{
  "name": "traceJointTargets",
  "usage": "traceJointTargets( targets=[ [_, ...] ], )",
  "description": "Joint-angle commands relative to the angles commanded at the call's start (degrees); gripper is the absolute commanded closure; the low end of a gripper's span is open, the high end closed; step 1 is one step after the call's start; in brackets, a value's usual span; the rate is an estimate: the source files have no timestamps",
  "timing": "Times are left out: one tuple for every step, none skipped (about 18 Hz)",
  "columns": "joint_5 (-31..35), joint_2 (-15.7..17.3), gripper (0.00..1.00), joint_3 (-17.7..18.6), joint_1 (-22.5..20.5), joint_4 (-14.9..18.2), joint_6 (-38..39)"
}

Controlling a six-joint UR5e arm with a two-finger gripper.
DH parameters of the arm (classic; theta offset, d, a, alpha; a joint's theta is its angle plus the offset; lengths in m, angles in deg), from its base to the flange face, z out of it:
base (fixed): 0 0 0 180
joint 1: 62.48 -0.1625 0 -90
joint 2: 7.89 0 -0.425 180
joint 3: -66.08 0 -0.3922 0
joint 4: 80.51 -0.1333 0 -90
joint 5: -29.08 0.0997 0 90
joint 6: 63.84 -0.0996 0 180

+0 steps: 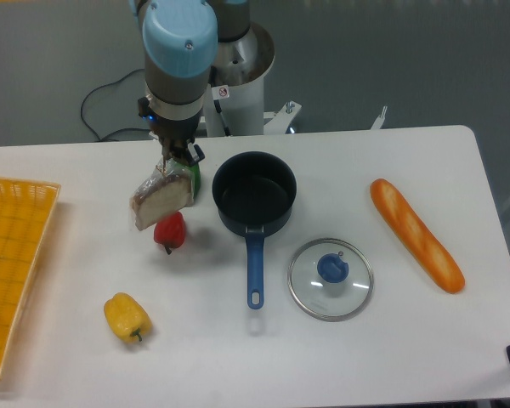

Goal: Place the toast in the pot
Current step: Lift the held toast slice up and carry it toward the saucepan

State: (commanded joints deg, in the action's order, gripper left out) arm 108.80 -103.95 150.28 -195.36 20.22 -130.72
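The toast (161, 201), a tan slice with darker crust in clear plastic, hangs tilted from my gripper (175, 164), which is shut on its upper edge. It is lifted above the table, left of the pot. The pot (254, 194) is a dark navy saucepan with a blue handle pointing toward the front; its inside looks bare. The toast's right edge is a short gap left of the pot's rim.
A red pepper (171, 231) lies just under the toast, a green object (194, 177) is partly hidden behind it. A yellow pepper (127, 316) lies front left. A glass lid (331, 279) and baguette (416, 235) lie right. An orange basket (13, 272) stands far left.
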Motion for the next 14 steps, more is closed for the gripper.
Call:
traceJointTargets(
  targets=[
    [0.09,0.09,1.00,0.17,0.00,-0.09,-0.88],
    [0.09,0.26,1.00,0.35,-0.27,0.00,-1.06],
    [0.17,0.26,1.00,0.53,-0.96,0.17,-1.15],
    [0.18,0.35,1.00,0.88,-1.23,0.26,-1.07],
    [0.18,0.61,1.00,0.97,-1.41,0.26,-1.06],
    [0.18,0.70,1.00,0.97,-1.67,0.26,-1.06],
    [0.18,0.96,1.00,1.05,-2.20,0.44,-1.06],
    [0.18,1.31,1.00,1.66,-2.38,0.44,-1.06],
    [0.26,2.01,1.00,2.28,-2.55,0.44,-1.06],
    [0.26,2.80,1.00,2.55,-2.73,0.44,-0.98],
    [0.26,3.68,1.00,2.64,-3.16,0.61,-0.45],
    [0.26,4.65,1.00,2.64,-3.69,1.31,-0.19],
    [0.18,5.79,1.00,2.72,-4.04,2.19,-0.19],
    [0.26,6.58,1.00,2.90,-4.74,2.46,-0.19]
  ],
)
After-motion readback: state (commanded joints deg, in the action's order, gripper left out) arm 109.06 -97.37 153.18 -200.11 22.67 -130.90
